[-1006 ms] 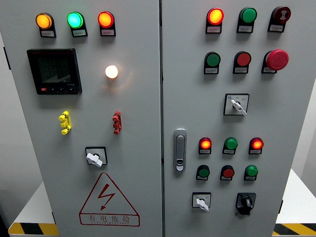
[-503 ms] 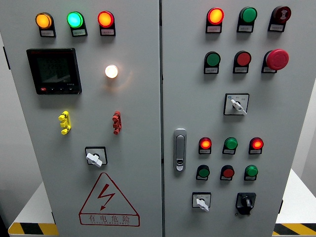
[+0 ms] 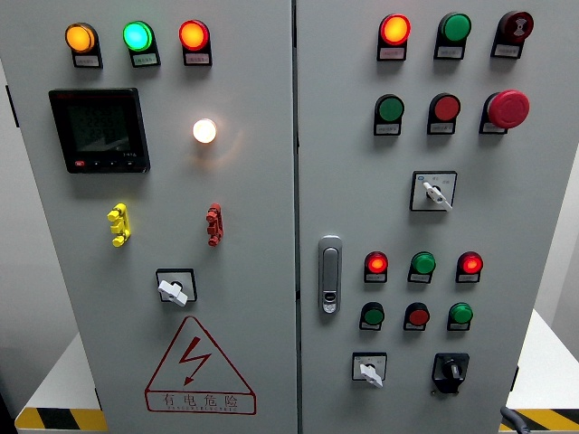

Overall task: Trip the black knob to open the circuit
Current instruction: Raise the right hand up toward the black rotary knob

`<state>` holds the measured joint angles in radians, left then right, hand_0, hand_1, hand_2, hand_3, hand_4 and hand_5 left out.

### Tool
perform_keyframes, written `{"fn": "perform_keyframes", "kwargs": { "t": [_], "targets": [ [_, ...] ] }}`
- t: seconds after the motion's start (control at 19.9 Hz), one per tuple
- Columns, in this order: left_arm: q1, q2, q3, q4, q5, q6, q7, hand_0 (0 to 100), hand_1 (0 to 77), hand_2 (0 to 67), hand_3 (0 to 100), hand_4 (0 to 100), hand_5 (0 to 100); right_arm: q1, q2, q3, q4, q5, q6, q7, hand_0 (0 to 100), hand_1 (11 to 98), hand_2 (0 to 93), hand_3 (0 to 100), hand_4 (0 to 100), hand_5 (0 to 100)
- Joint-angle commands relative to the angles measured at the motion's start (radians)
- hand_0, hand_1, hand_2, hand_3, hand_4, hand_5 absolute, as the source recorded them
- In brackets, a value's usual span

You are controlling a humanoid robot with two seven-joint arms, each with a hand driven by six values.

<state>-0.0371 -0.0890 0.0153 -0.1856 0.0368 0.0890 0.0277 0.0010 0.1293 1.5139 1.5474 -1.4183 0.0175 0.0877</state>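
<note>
The black knob (image 3: 450, 370) sits at the lower right of the grey cabinet's right door (image 3: 534, 217), on a black square plate, its pointer tilted slightly left of upright. A dark curved sliver (image 3: 516, 421) shows at the bottom edge just right of and below the knob. It looks like the tip of my right hand, well apart from the knob. My left hand is out of view.
White-handled selector switches (image 3: 370, 372) (image 3: 435, 193) (image 3: 173, 290), lit and unlit round lamps, a red mushroom stop button (image 3: 507, 108) and a door latch (image 3: 330, 274) cover the panel. On the left door are a meter (image 3: 99, 130) and a warning triangle (image 3: 199, 366).
A dark sliver has come into view at the bottom right edge, over the yellow-black floor stripe. The panel itself looks the same.
</note>
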Motion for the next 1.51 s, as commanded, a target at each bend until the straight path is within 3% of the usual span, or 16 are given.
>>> {"fn": "perform_keyframes", "kwargs": {
  "t": [0.0, 0.35, 0.5, 0.85, 1.16, 1.46],
  "targets": [
    [-0.001, 0.0, 0.0, 0.0, 0.0, 0.0, 0.0, 0, 0.0, 19.5, 26, 10, 9, 0.026, 0.0042, 0.002, -0.02, 0.002, -0.002, 0.0, 100, 63.6, 0.0, 91, 100, 100],
    [0.0, -0.002, 0.0, 0.0, 0.0, 0.0, 0.0, 0, 0.0, 19.5, 26, 10, 9, 0.073, 0.0042, -0.001, -0.036, 0.019, -0.004, -0.019, 100, 76.4, 0.0, 94, 100, 100],
    [-0.001, 0.0, 0.0, 0.0, 0.0, 0.0, 0.0, 0, 0.0, 19.5, 26, 10, 9, 0.079, 0.0042, -0.001, -0.04, 0.093, -0.005, -0.043, 100, 78.2, 0.0, 94, 100, 100],
    [0.0, -0.002, 0.0, 0.0, 0.0, 0.0, 0.0, 0, 0.0, 19.5, 26, 10, 9, 0.083, 0.0026, -0.015, -0.047, 0.151, 0.004, -0.066, 100, 78.2, 0.0, 95, 100, 100],
    [-0.001, -0.002, 0.0, 0.0, 0.0, 0.0, 0.0, 0, 0.0, 19.5, 26, 10, 9, 0.149, 0.0042, -0.015, -0.099, 0.173, 0.006, -0.069, 100, 77.1, 0.0, 95, 100, 100],
    [0.0, 0.0, 0.0, 0.0, 0.0, 0.0, 0.0, 0, 0.0, 19.5, 26, 10, 9, 0.163, 0.0042, -0.038, -0.119, 0.174, 0.009, -0.079, 100, 76.0, 0.0, 95, 100, 100]
  ]
}}
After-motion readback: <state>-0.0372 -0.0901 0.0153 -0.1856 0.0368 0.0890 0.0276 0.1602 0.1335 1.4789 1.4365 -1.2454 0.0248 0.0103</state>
